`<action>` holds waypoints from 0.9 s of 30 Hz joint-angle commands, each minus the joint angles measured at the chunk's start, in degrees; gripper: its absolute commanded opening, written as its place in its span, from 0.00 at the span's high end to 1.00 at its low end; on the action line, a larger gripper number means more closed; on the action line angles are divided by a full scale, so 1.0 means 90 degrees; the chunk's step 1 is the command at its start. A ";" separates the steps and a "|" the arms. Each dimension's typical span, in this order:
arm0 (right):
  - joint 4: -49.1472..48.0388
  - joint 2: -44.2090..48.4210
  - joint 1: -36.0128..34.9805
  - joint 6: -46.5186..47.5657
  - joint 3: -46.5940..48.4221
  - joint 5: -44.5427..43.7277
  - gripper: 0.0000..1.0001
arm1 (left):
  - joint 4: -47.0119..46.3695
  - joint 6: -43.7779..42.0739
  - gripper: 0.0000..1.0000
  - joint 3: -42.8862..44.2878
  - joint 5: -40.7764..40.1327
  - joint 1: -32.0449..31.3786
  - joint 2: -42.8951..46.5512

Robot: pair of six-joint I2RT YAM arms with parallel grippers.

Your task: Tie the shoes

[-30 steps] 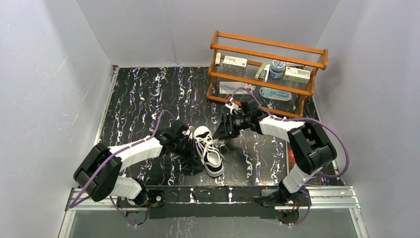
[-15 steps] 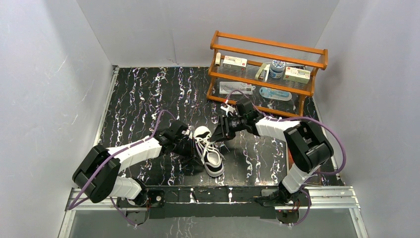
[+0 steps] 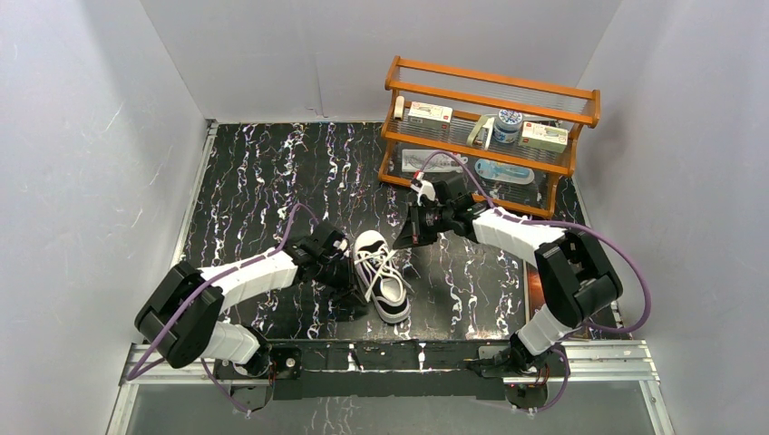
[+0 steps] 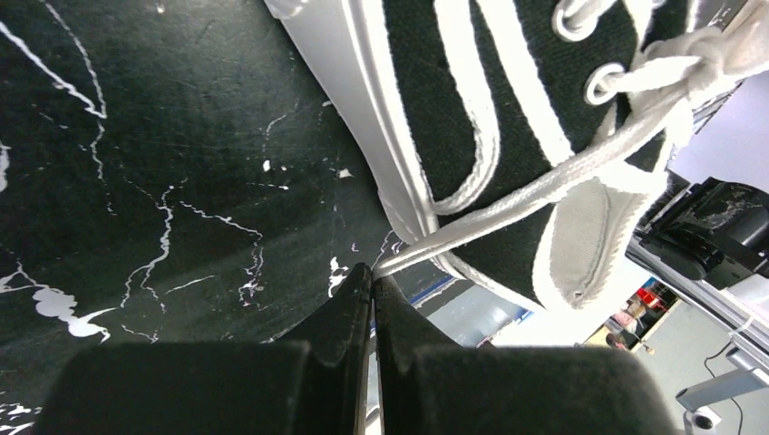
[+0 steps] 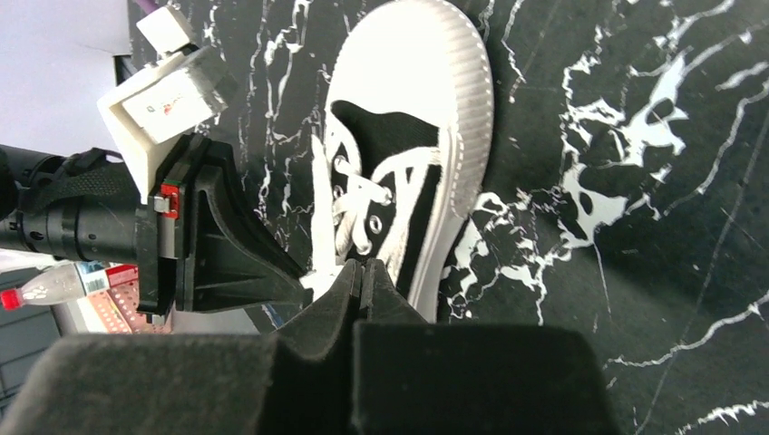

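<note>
A small black sneaker (image 3: 384, 279) with a white sole and toe cap lies on the dark marbled table between my two arms, toe toward the back. My left gripper (image 3: 350, 274) is low at the shoe's left side. In the left wrist view it (image 4: 374, 270) is shut on a white lace (image 4: 508, 204) that runs taut up to the eyelets of the shoe (image 4: 494, 109). My right gripper (image 3: 403, 243) is at the shoe's right side. In the right wrist view it (image 5: 364, 265) is shut, tips pinching a white lace (image 5: 347, 234) over the shoe (image 5: 426, 136).
An orange wooden shelf (image 3: 490, 91) holding small boxes and a jar stands at the back right, just behind my right arm. White walls enclose the table on three sides. The metal rail (image 3: 390, 355) with both arm bases runs along the near edge.
My right gripper has closed from open to shut at the laces and its wrist has shifted slightly back. The left arm and the shoe have stayed put.
</note>
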State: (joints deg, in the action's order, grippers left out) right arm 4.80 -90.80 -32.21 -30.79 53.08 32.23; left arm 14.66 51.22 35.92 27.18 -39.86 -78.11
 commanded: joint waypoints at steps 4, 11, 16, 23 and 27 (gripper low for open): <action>-0.0881 0.0335 0.0448 -0.0099 -0.0304 -0.0622 1.00 | 0.0949 -0.0156 1.00 -0.0276 -0.0040 -0.0026 -0.0189; -0.0989 -0.0027 0.0610 0.0220 -0.0154 -0.0757 1.00 | 0.0931 -0.0181 1.00 -0.0570 -0.0087 -0.0025 -0.0179; -0.0860 -0.0242 0.0634 0.0512 -0.0038 -0.0842 1.00 | 0.0849 -0.0133 1.00 -0.0664 -0.0072 -0.0022 -0.0205; 0.0716 -0.0159 0.0637 0.1537 0.0799 -0.0579 0.96 | 0.1170 -0.0514 1.00 0.0059 -0.0432 -0.0025 0.0003; 0.3628 0.0478 0.0639 0.1854 0.2219 -0.1861 0.01 | 0.2216 -0.0948 0.29 0.1404 -0.1717 0.0030 0.0943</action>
State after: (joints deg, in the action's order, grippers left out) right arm 21.39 -90.94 -26.70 -17.12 65.04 24.47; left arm 25.08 46.44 43.68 18.76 -39.88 -76.75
